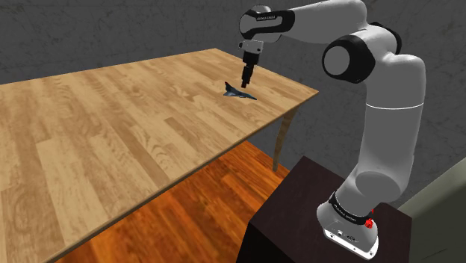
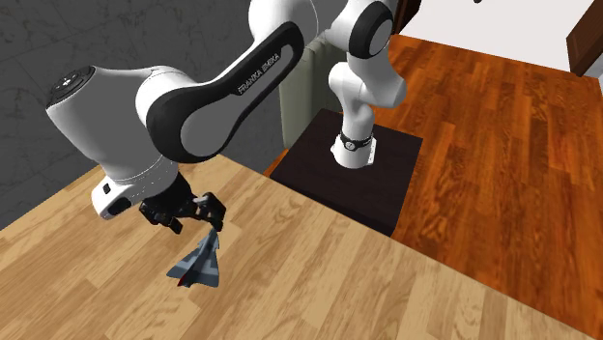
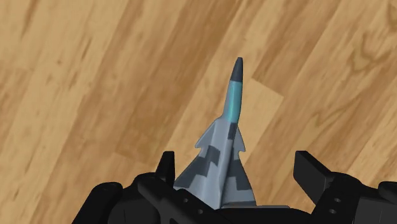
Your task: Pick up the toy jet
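Wooden table (image 1: 112, 127), grey-camouflage toy jet (image 3: 221, 149) loose inside the span of the wide-open tool (image 3: 238, 165).

Wooden table (image 1: 112, 142), reddish floor (image 1: 187, 217), grey wall (image 1: 112, 30)

The white arm (image 1: 388, 112) rises from its dark stand (image 1: 291, 217) and reaches over the wooden table (image 1: 112, 127), its black gripper (image 1: 246, 81) pointing down just above the dark toy jet (image 1: 237, 93), near the table's stand-side edge
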`<state>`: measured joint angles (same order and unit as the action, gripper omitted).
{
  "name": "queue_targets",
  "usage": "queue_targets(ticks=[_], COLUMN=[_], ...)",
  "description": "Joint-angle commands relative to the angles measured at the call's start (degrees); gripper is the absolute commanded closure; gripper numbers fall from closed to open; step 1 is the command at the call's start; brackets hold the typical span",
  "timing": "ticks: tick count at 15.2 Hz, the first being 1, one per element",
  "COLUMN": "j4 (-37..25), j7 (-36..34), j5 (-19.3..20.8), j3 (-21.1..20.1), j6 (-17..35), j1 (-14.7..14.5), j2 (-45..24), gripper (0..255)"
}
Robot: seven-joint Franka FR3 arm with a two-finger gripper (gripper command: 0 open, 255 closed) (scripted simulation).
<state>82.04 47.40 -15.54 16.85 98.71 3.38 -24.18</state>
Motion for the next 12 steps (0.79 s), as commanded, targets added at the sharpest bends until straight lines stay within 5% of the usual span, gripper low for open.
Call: queue_targets(ticks=[1, 8, 9, 12], j4=[-0.6, 2.7, 2.7, 2.8], j7=[0.8, 1.6, 1.5, 1.5], j5=[-0.4, -0.8, -0.8, -0.8], j3=[-0.2, -0.4, -0.4, -0.4], j6=[0.7, 4.5, 4.6, 4.6], j1=[0.3, 0.1, 0.1, 0.1], j2=[-1.5, -2.2, -2.2, -2.2], gripper=[0, 0, 255, 255])
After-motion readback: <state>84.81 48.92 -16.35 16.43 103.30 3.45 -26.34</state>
